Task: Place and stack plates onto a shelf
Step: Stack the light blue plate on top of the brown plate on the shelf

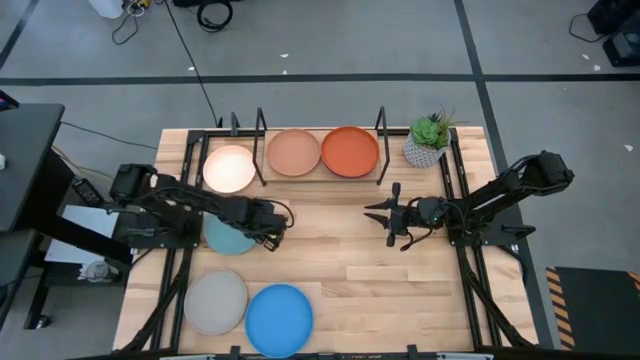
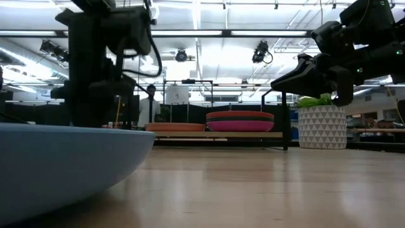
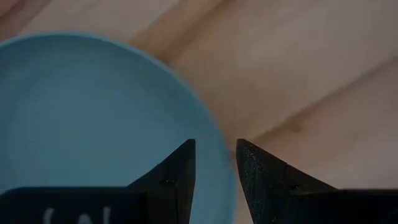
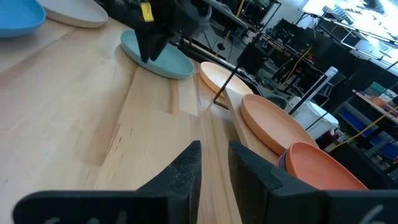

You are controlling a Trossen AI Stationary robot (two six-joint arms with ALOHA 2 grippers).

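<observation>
A light teal plate [image 1: 222, 240] lies flat on the table at the left. My left gripper [image 1: 272, 226] is open above its right rim [image 3: 225, 163], one finger over the plate and one beyond its edge. On the wooden shelf [image 1: 262, 178] at the far edge lie a peach plate [image 1: 294, 152] and an orange plate [image 1: 350, 150]; a cream plate lies on the table just left of the shelf. The orange plate sits on a magenta one [image 2: 240, 125]. My right gripper [image 1: 372, 210] hovers slightly open above mid-table, pointing left. My left gripper points down, with its fingers [image 3: 181, 167] either side of the teal plate's rim. I cannot tell whether they touch it. The plate lies flat on the table.
A grey-beige plate [image 1: 215, 302] and a bright blue plate [image 1: 279, 318] lie near the table's near edge. A potted plant [image 1: 428, 140] stands at the shelf's right end. Black upright rods [image 1: 262, 128] frame the shelf. Bare wood lies between the two grippers.
</observation>
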